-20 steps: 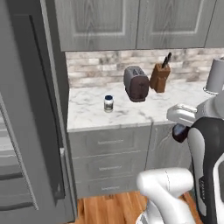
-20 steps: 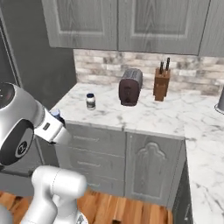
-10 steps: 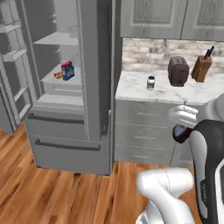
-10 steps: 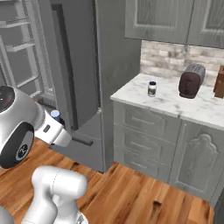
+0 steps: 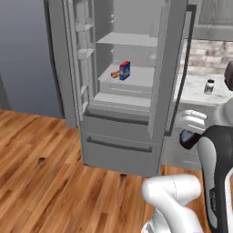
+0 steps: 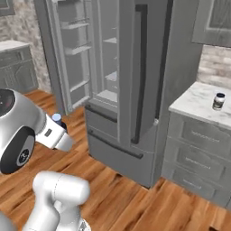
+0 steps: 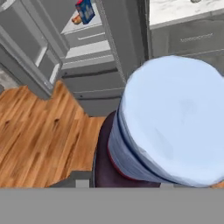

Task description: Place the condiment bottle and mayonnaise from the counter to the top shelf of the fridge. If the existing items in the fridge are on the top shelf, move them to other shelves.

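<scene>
My gripper (image 6: 59, 127) is shut on the condiment bottle (image 7: 166, 127), a dark maroon bottle with a pale blue cap (image 6: 56, 118), held low in front of the fridge (image 5: 119, 150). The bottle hides my fingertips in the hand view. Both fridge doors stand open. The top shelf (image 5: 129, 40) is bare. On the shelf below it stands the red and blue pack (image 5: 124, 70), which also appears as the pack (image 7: 85, 11) in the hand view. The mayonnaise (image 5: 209, 86) sits on the marble counter (image 5: 195, 94) right of the fridge; in the right base view the jar (image 6: 219, 101) is near the counter's front edge.
The thick right fridge door (image 6: 140, 67) swings out between the fridge interior and the counter. The left door (image 5: 75, 59) carries door shelves. A closed freezer drawer (image 5: 120, 152) is below. Grey drawers (image 6: 196, 155) sit under the counter. Wood floor (image 5: 41, 168) spreads to the left.
The whole view has swung left from the counter to the open fridge, so the base has moved. The gripper keeps its hold on the bottle.
</scene>
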Available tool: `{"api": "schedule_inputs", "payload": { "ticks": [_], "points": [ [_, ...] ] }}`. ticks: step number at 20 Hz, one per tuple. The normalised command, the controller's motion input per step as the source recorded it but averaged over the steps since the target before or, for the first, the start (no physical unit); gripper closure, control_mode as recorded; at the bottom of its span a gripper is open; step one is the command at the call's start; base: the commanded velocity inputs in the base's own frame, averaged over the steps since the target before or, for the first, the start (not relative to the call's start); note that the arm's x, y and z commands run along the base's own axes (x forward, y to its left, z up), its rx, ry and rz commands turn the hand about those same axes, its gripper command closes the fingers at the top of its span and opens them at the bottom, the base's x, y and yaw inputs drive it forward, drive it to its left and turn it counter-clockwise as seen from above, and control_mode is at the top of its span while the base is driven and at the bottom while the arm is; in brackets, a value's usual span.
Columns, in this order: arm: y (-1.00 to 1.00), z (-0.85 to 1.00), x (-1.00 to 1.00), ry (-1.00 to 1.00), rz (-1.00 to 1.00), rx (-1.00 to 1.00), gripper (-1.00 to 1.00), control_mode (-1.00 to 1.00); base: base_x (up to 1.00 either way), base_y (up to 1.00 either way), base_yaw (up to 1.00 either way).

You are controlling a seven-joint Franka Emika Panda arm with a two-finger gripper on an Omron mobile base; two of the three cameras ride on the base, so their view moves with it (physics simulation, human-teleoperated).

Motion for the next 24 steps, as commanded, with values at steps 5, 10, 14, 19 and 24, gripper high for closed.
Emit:
{"api": "schedule_inputs", "payload": {
  "ticks": [5,10,14,19,24],
  "points": [
    [0.00,0.00,0.00,0.00,0.00,0.00,1.00,1.00,0.82,1.00,0.04],
    [0.00,0.00,0.00,0.00,0.00,0.00,1.00,1.00,0.94,0.73,-0.28],
    [0.00,0.00,0.00,0.00,0.00,0.00,1.00,1.00,0.90,0.38,-0.47],
    [0.00,0.00,0.00,0.00,0.00,0.00,1.00,1.00,0.87,0.30,-0.48],
    [0.00,0.00,0.00,0.00,0.00,0.00,1.00,1.00,0.93,0.63,-0.38]
  ]
}}
